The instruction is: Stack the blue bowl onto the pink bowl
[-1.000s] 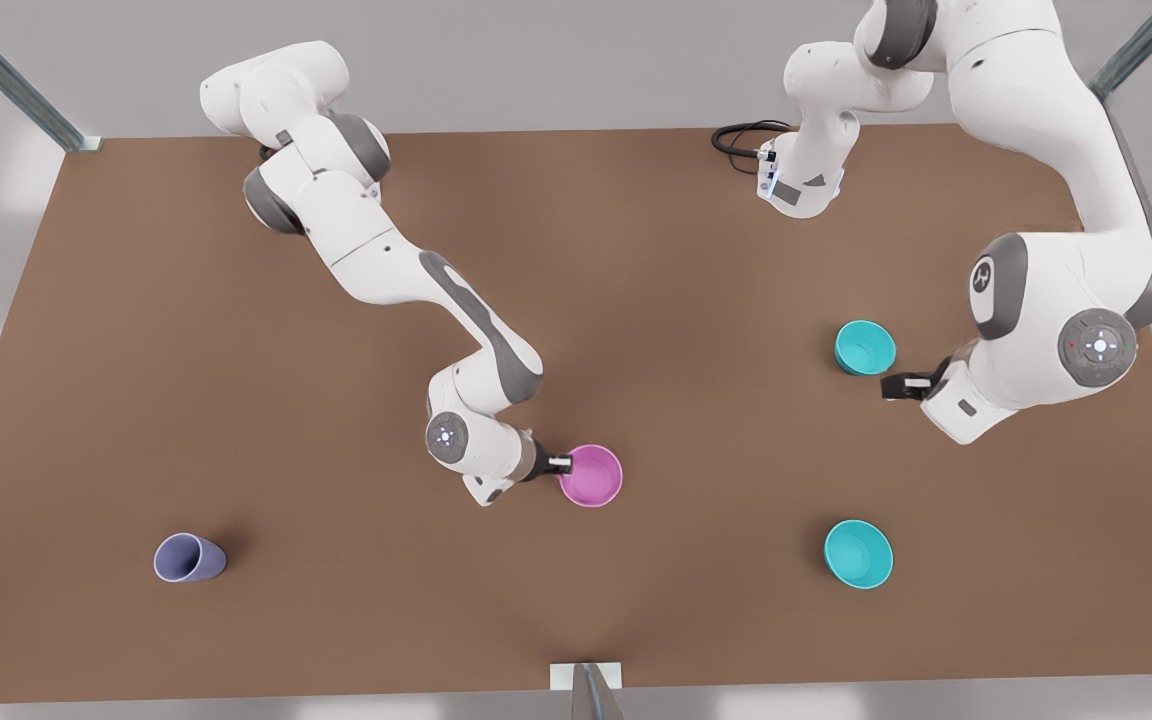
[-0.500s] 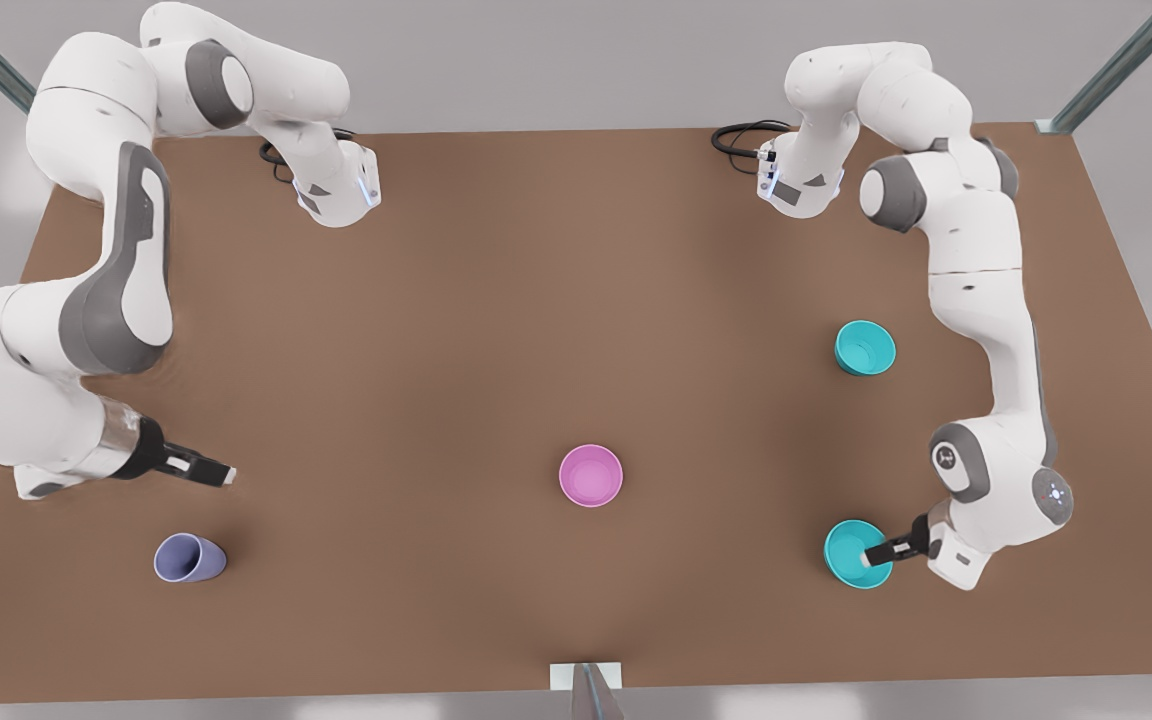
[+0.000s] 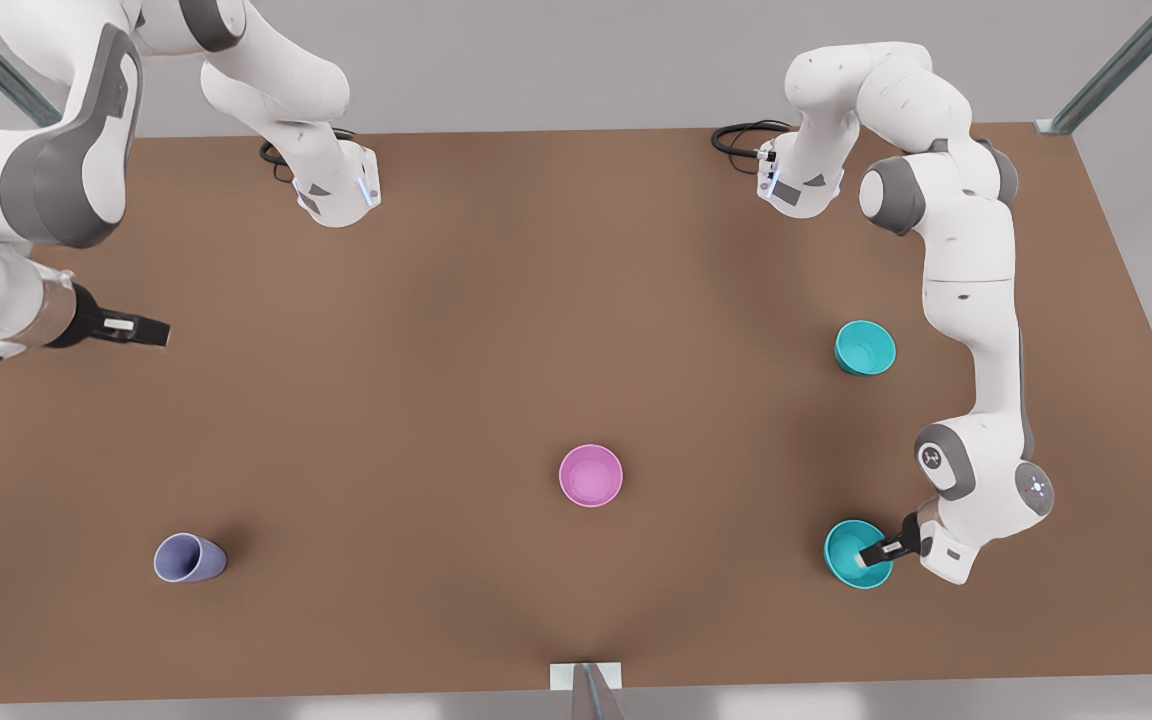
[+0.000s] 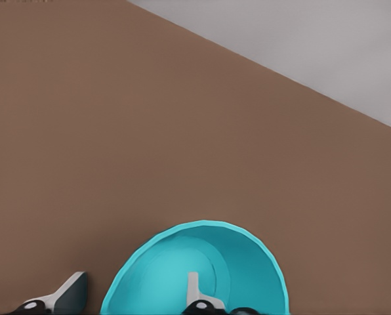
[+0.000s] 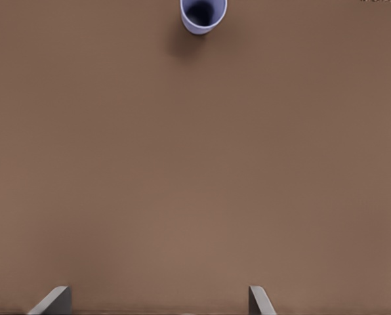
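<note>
Left gripper (image 3: 872, 556) straddles the blue bowl (image 3: 851, 553) rim
Jaws not clamped yet; right gripper (image 3: 158, 333), spread wide, waits high near the cup (image 3: 188, 558).

Soft, even light is falling from overhead, keeping the brown table (image 3: 496, 330) bright and free of glare. Faint, diffuse shadows are pooling beside the lavender cup (image 3: 189, 558) and under the arms. Edges are rendering slightly smeared, and nothing is looking warped at the borders.
</note>
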Robot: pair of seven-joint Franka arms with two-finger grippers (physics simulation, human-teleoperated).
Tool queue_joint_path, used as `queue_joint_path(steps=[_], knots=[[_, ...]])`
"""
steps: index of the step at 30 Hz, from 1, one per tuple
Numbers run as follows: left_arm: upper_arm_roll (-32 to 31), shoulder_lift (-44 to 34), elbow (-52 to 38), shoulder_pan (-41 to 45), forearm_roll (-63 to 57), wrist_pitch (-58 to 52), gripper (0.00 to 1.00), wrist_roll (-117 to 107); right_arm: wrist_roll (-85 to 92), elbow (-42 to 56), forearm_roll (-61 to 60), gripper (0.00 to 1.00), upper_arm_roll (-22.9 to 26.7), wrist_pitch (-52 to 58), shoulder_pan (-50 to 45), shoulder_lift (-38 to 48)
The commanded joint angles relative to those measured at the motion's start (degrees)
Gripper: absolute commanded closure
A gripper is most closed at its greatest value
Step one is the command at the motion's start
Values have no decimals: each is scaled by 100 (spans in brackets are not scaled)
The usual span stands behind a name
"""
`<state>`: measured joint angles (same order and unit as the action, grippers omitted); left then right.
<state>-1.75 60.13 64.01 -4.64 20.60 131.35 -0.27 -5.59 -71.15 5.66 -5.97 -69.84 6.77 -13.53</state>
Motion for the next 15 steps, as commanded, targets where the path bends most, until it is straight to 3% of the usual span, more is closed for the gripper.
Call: queue_joint_path(steps=[1, 2, 3, 5, 10, 13, 15], knots=[[-1, -63, -3, 7, 23, -206, 55, -26, 1157, -521, 5, 0, -1, -406, 44, 341], [-1, -63, -3, 7, 23, -241, 57, -43, 1139, -1137, 5, 0, -1, -785, 61, 729], [-1, -63, 6, 7, 23, -259, 69, -70, 1131, -1217, 5, 0, -1, -829, 53, 791], [-1, -54, 6, 16, 15, -338, 78, -78, 1104, -1199, 5, 0, -1, -829, 53, 773], [8, -89, -3, 77, 6, -417, 79, -368, 1104, -1199, -3, 0, -1, -829, 132, 720], [-28, -415, -196, 112, 15, -1375, 79, -1150, 1104, -1190, -3, 0, -1, -838, 132, 703], [7, -678, -425, 613, -12, -1770, 79, -1862, 1104, -1190, -4, 0, -1, -838, 141, 712]])
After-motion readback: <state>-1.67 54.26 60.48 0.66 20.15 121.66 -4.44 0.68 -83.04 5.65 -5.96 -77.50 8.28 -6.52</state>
